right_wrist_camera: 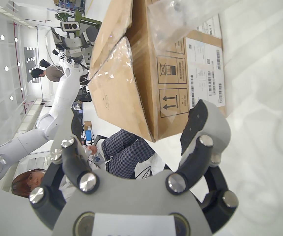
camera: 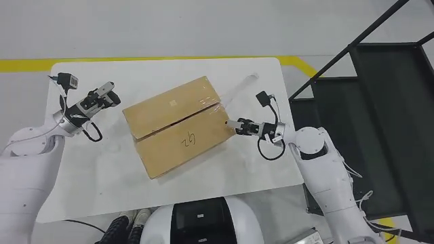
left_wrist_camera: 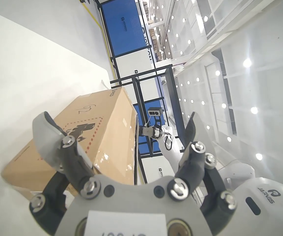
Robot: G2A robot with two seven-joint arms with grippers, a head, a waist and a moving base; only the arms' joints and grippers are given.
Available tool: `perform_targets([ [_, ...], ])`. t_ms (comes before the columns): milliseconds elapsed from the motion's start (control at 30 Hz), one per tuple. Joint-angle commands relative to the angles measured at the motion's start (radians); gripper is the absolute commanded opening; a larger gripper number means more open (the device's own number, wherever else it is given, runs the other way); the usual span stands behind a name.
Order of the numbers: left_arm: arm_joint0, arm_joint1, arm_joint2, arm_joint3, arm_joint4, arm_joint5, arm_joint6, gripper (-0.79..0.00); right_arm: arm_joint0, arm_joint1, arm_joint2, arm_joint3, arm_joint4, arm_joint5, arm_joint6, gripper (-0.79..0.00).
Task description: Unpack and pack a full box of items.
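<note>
A taped brown cardboard box (camera: 180,125) lies askew in the middle of the white table (camera: 88,176), flaps down with a dark seam along its top. My left gripper (camera: 108,95) hovers a short way off the box's left end, open and holding nothing; in its wrist view, the left gripper (left_wrist_camera: 119,126) faces the box (left_wrist_camera: 102,133). My right gripper (camera: 230,123) sits open at the box's right end, close to the upper edge. In the right wrist view, the right gripper (right_wrist_camera: 131,128) is just short of the labelled end of the box (right_wrist_camera: 121,92). A clear plastic strip (right_wrist_camera: 180,8) sticks out from that end.
The clear strip (camera: 241,85) reaches toward the table's far right corner. Black metal stairs (camera: 380,108) stand right beside the table's right edge. Bare tabletop lies around the box on all sides, widest at the front left.
</note>
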Motion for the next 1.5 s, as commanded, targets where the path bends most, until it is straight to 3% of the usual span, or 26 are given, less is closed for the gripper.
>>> perform_targets([
  [0, -0.029, -0.005, 0.012, 0.012, -0.011, 0.005, -0.010, 0.000, -0.013, 0.001, -0.011, -0.022, 0.000, 0.010, -0.003, 0.000],
  [267, -0.130, -0.028, 0.050, 0.090, -0.036, 0.012, -0.021, 0.000, -0.068, 0.008, -0.060, -0.091, -0.012, 0.058, -0.004, 0.000],
  [633, -0.097, 0.000, -0.053, 0.177, -0.028, -0.034, -0.030, 0.000, -0.068, 0.014, -0.129, -0.092, 0.028, 0.075, 0.038, 0.000],
  [900, -0.051, 0.013, -0.090, 0.147, -0.019, -0.020, -0.050, 0.000, -0.044, 0.015, -0.191, -0.090, 0.011, 0.091, 0.018, 0.000],
  [1067, -0.038, 0.015, -0.101, 0.115, -0.040, -0.008, -0.069, 0.000, -0.076, 0.027, -0.148, -0.123, -0.026, 0.091, -0.032, 0.000],
  [1300, -0.023, 0.015, -0.121, 0.075, -0.139, 0.007, -0.129, 0.000, -0.190, 0.053, -0.021, -0.303, 0.048, -0.042, -0.051, 0.000],
  [1467, 0.000, 0.009, -0.125, 0.040, -0.204, 0.008, -0.133, 0.000, -0.195, 0.060, -0.014, -0.339, 0.056, -0.091, -0.062, 0.000],
])
